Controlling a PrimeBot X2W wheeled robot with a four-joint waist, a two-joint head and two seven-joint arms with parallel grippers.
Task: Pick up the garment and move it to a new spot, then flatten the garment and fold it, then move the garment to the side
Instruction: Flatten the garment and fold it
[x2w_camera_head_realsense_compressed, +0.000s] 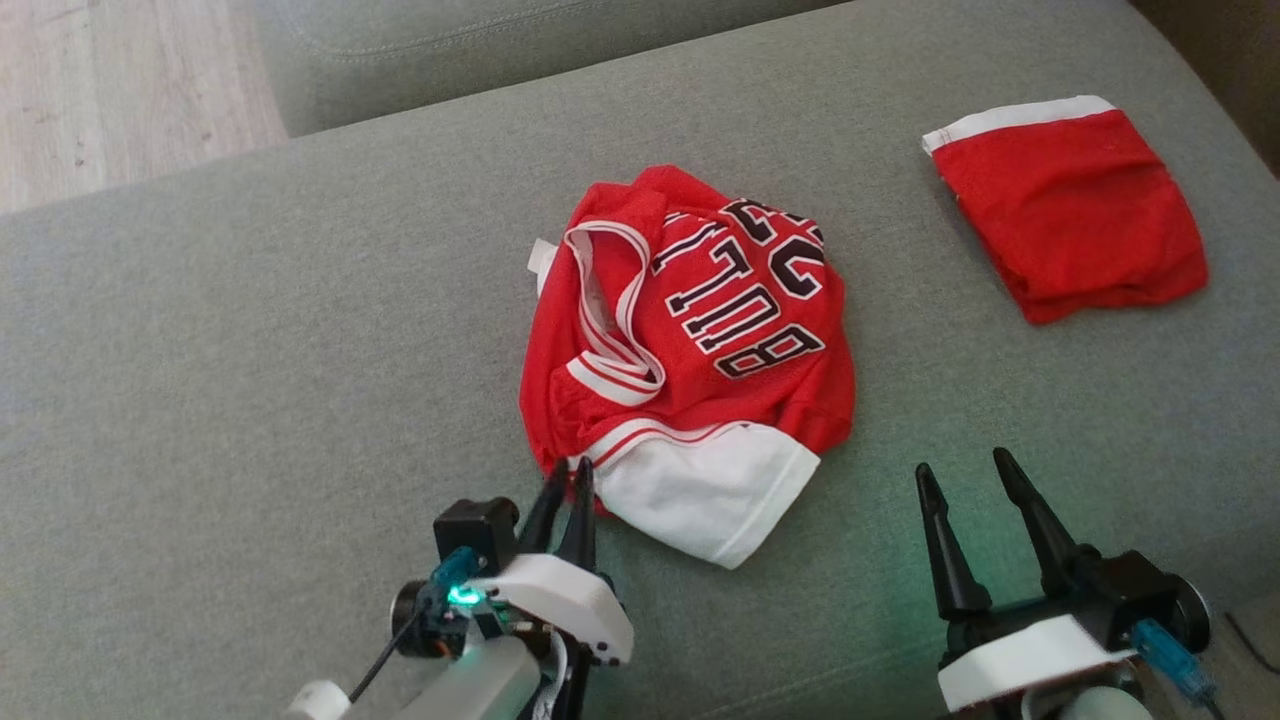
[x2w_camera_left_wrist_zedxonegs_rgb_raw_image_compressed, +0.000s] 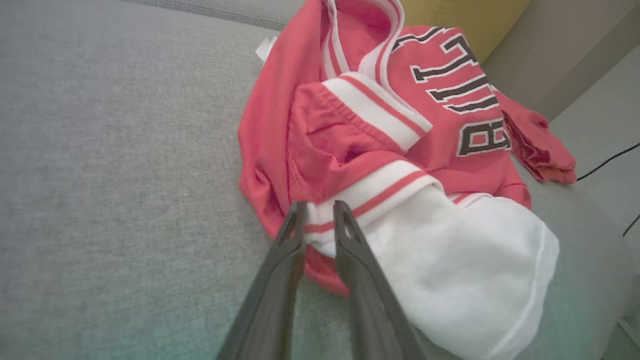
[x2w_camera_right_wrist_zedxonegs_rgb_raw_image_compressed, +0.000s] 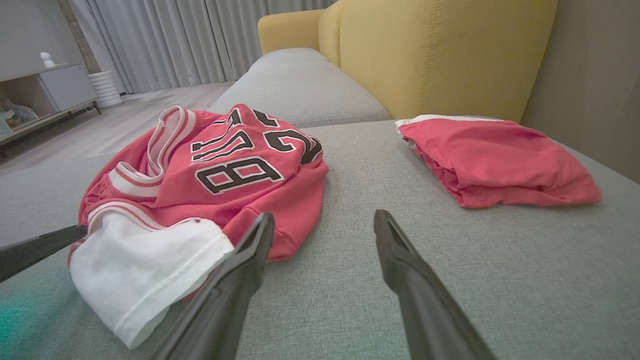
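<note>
Grey sofa seat (x2w_camera_head_realsense_compressed: 250, 350) | jersey (x2w_camera_head_realsense_compressed: 700, 340) crumpled | left tool (x2w_camera_head_realsense_compressed: 572, 470) pinching its hem

Grey sofa (x2w_camera_head_realsense_compressed: 250, 350) seat. A crumpled red jersey (x2w_camera_head_realsense_compressed: 700, 350) lies at its centre; a folded red cloth (x2w_camera_head_realsense_compressed: 1070, 230) lies well apart, toward the far right.

Soft, even light, faint shadows. A green glow tints the cushion (x2w_camera_left_wrist_zedxonegs_rgb_raw_image_compressed: 100, 320) just behind my left tool (x2w_camera_left_wrist_zedxonegs_rgb_raw_image_compressed: 320, 205). Wrist views bend at the edges; my fingers (x2w_camera_left_wrist_zedxonegs_rgb_raw_image_compressed: 270, 310) blur near the lens.
</note>
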